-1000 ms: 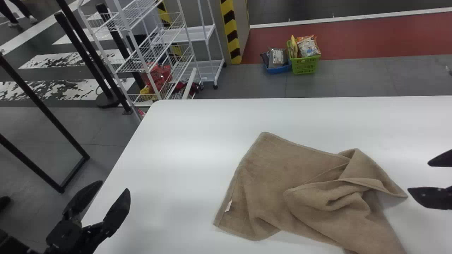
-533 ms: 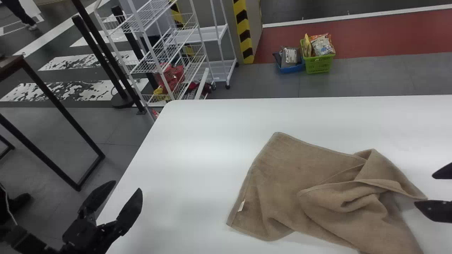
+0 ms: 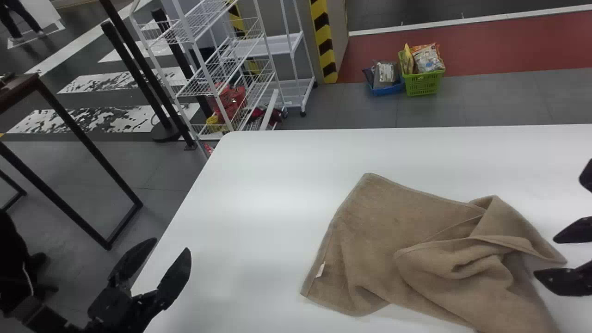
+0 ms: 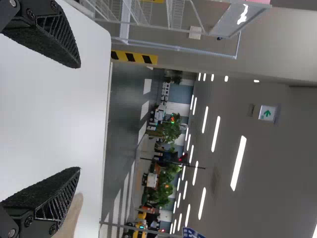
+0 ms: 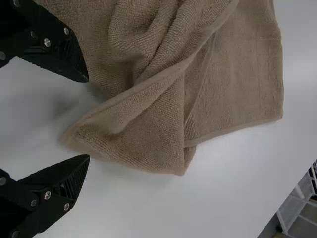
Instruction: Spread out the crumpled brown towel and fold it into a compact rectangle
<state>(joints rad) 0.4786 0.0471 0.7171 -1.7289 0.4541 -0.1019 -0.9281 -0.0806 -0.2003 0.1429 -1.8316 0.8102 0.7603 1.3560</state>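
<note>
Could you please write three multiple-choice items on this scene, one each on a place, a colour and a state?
1. In the head view, where does the left gripper show?
A) Right of the towel
B) Left of the towel
C) On top of the towel

2. What colour is the basket standing on the floor beside the blue container?
A) Red
B) White
C) Green

3. What state is the towel in?
A) Partly spread, with bunched folds
B) Folded into a neat rectangle
C) Rolled into a tight tube

Key:
1: B, since bare white table lies between the gripper and the towel.
2: C, since its sides are bright green.
3: A, since one part lies fairly flat while another is rumpled and doubled over.
</note>
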